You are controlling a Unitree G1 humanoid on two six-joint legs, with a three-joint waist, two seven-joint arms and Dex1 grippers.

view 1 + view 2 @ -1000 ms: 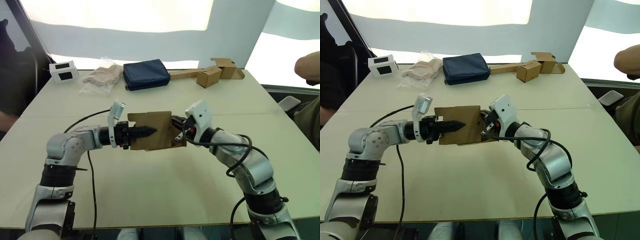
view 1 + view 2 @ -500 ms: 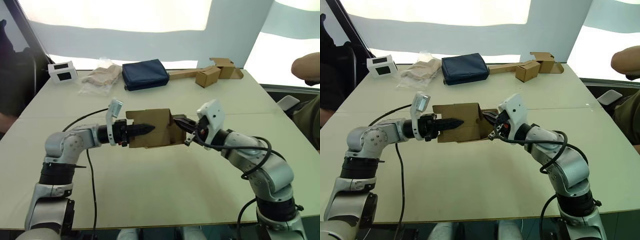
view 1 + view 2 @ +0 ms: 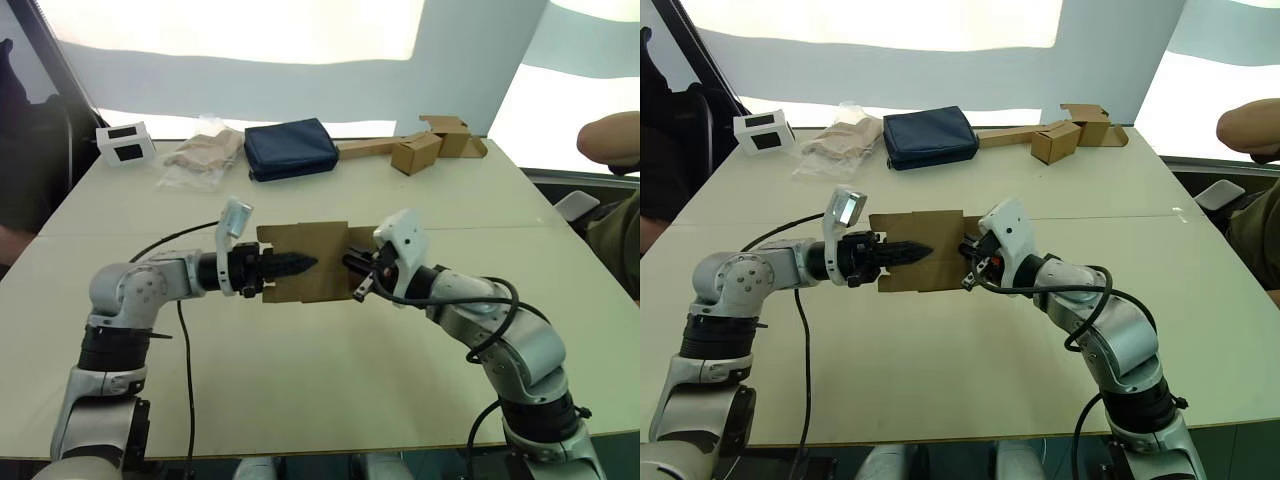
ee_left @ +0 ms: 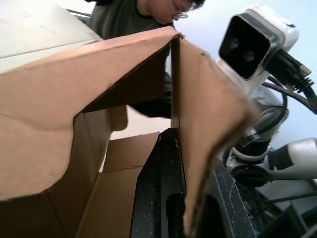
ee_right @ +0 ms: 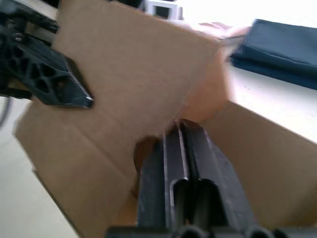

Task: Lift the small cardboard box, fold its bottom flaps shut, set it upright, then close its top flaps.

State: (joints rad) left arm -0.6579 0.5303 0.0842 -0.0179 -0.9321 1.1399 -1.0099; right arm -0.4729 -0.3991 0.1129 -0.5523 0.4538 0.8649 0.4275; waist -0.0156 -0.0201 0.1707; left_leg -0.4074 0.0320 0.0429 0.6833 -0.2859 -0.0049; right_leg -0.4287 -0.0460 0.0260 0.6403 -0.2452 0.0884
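Note:
The small cardboard box hangs on its side above the middle of the table, its open ends facing left and right. My left gripper is shut on the box's front wall at the left end, one finger inside and one outside, as the left wrist view shows. My right gripper is shut with nothing between its fingers. Its tips press against a flap at the box's right end. I cannot tell which end holds the bottom flaps and which the top flaps.
At the table's far side lie a white device, a plastic bag, a navy pouch and small brown boxes joined by a cardboard strip. A person's arm shows at the right edge. A black cable trails from my left arm.
My right gripper drew back to the right, then came in again and now presses on the box's right end, where the flap lies flatter. The left gripper kept its hold.

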